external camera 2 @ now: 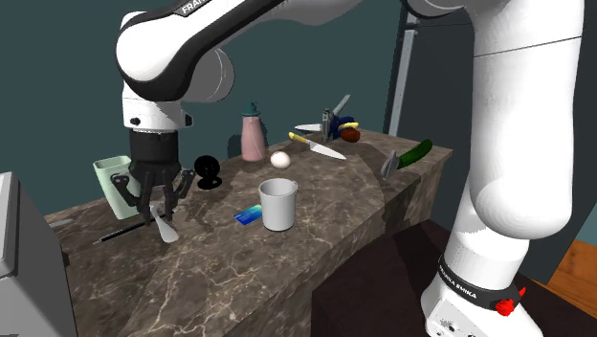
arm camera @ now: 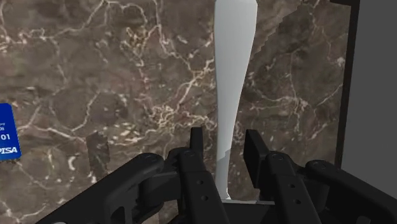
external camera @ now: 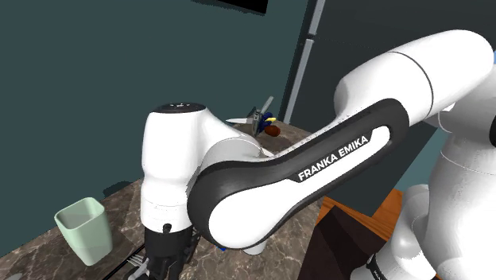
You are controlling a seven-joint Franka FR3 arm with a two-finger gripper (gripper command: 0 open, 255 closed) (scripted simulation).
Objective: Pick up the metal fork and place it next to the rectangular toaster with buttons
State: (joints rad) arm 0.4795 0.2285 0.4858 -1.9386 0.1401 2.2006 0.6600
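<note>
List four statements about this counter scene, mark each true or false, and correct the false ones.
1. The pincer has its fingers apart, one on each side of the fork's handle. True.
2. The white cup lies tipped on its side. False: it stands upright on the marble counter, with a blue card beside it.
3. A pale green container stands on the counter just behind the pincer in the second exterior view. True.
4. The cucumber lies beside the pale green container. False: it lies at the opposite end of the counter.
</note>
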